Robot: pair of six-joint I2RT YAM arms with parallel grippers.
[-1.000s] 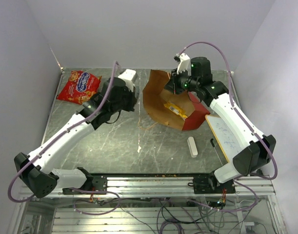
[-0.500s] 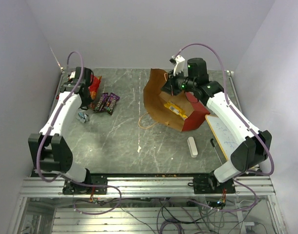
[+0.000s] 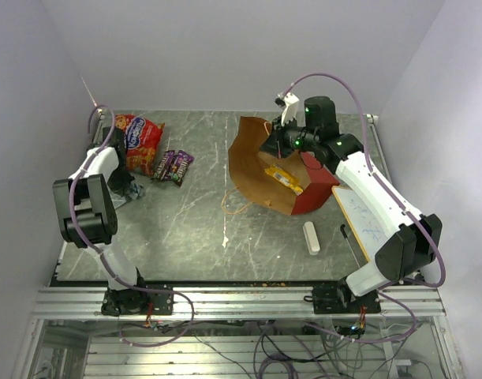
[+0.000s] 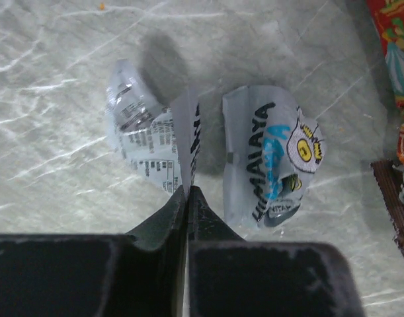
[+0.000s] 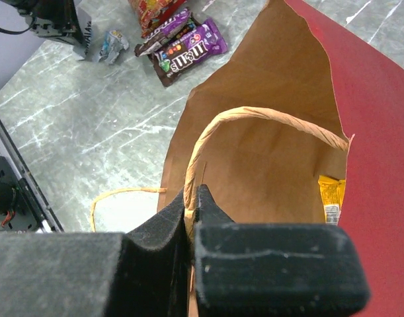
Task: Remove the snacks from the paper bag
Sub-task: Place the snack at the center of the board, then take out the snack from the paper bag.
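Grey marbled tabletop fills the cell between pale walls; the paper bag lies tipped over toward the far right corner, red outside, brown inside, its mouth gaping toward the left edge; a yellow pack lies inside it against the lower wall, seen also from the right wrist at the inner fold.

The right gripper has its fingers pressed together on one tan loop handle at the bag's mouth, holding that rim up; the other handle lies slack on the surface.

At the far left corner lies the red-orange chip bag; just beside it, toward the middle, sit the purple candy packs, touching or nearly touching its edge.

Along the left edge the left arm is folded back on itself; the left gripper is squeezed tight on a raised fold of one of two silver-grey packets, which rest crumpled on the surface, printed in black and blue.

Toward the near right a white eraser lies alone; a whiteboard lies along the right edge.
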